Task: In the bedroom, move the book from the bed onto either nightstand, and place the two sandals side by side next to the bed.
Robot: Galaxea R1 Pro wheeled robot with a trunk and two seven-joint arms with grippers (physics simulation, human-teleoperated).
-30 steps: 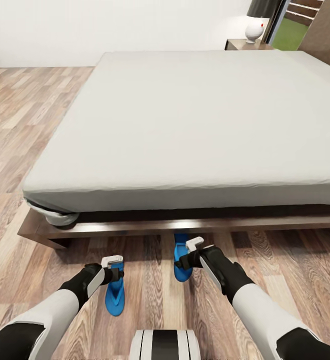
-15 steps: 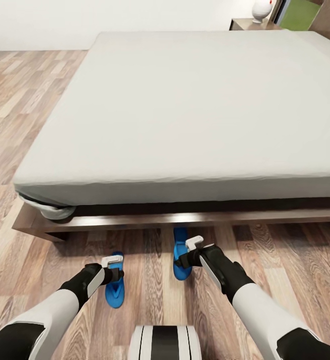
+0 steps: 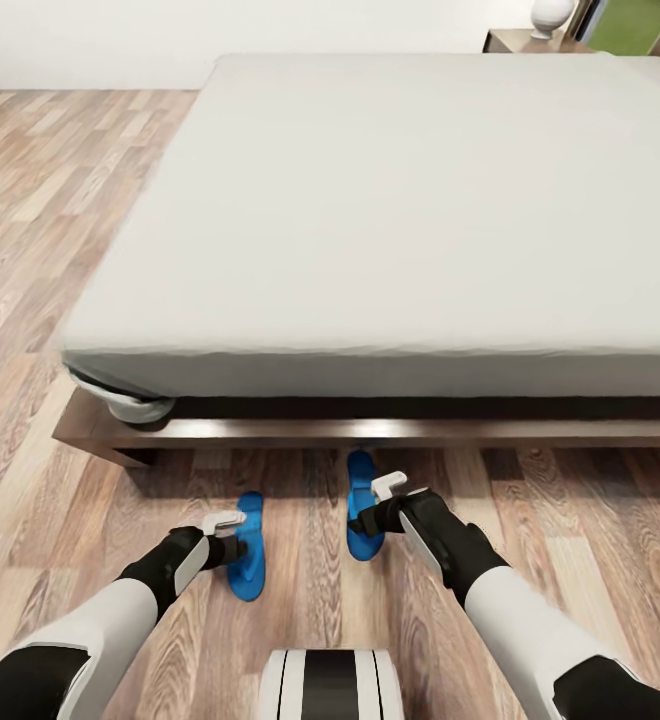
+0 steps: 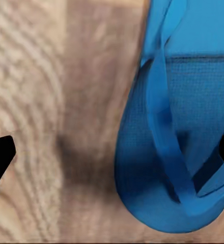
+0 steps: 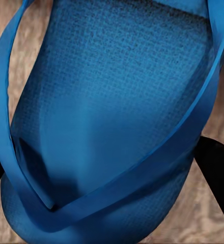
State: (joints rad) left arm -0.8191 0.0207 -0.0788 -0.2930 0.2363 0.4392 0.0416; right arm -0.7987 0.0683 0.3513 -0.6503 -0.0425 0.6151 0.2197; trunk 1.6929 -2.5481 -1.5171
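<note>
Left gripper: positioned low over the wood-plank floor, jaws spread wide. In the left wrist view its dark fingertips stand far apart, one over bare floor, the other at the far edge of the left sandal. The sandal lies flat between them, off to one side of the gap; no contact is visible, and nothing is held.

Right gripper: positioned directly over the right sandal, jaws spread. In the right wrist view the dark fingertips flank the blue sole and its straps on both sides. Whether they press against the sandal cannot be told.

Sandals: both lie on the floor just in front of the dark wooden frame of the bed, roughly parallel, with a strip of floor between them. The right one sits closer to the frame, its far end at the frame's shadow; the left one lies a little further back.

Nightstand: beyond the bed's far corner, bearing a lamp with a white round base.
</note>
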